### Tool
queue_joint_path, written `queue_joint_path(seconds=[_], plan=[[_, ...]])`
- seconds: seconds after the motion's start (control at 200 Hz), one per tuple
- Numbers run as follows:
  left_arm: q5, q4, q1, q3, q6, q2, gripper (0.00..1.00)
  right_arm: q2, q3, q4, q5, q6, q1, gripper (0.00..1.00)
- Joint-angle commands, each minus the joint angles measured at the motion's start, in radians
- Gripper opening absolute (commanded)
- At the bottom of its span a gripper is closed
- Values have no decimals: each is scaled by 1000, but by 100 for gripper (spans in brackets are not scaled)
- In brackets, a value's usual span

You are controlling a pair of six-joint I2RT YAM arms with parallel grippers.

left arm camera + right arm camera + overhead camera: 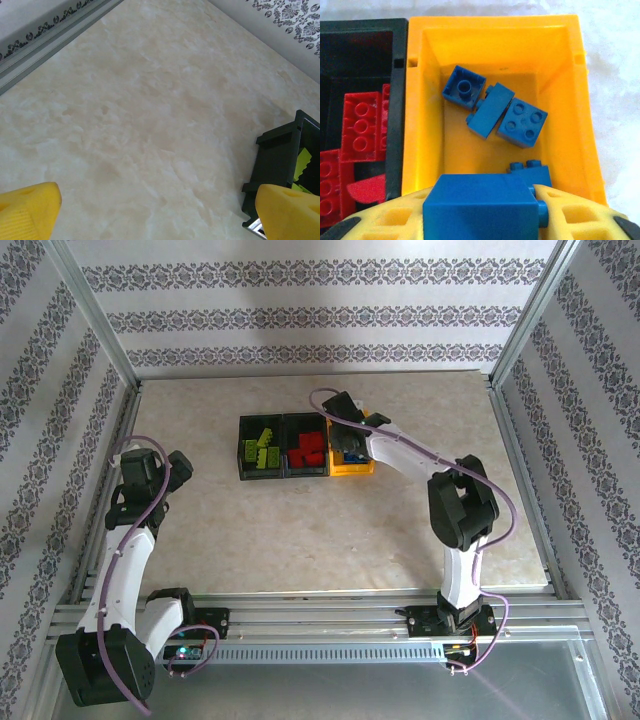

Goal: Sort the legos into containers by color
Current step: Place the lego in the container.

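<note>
Right gripper (482,217) squeezes a blue brick (480,200) over the yellow bin (422,125). Dropped crooked, it may bounce off the other bricks (522,122) inside and tumble out.

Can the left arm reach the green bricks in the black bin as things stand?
Probably yes: the left hand is open, and bare table lies between it and the open-topped bin holding the green bricks.

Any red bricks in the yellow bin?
No, the yellow bin holds blue bricks alone; the red bricks lie in the black bin beside it.
</note>
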Motion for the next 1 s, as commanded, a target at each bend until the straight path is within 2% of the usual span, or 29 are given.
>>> queue_joint_path(seconds=[0.0, 0.265, 0.54, 0.794, 0.994], plan=[[0, 26, 14, -17, 1, -6, 100, 32, 54, 23, -5, -36, -20, 39], [8, 28, 14, -25, 3, -6, 100, 98, 106, 30, -26, -52, -39, 49], [2, 24, 14, -33, 4, -17, 100, 84, 110, 23, -29, -55, -39, 58], [-2, 26, 14, -37, 1, -23, 100, -17, 48, 27, -14, -56, -36, 62], [8, 36, 14, -48, 6, -43, 100, -167, -84, 46, 29, -50, -28, 69]])
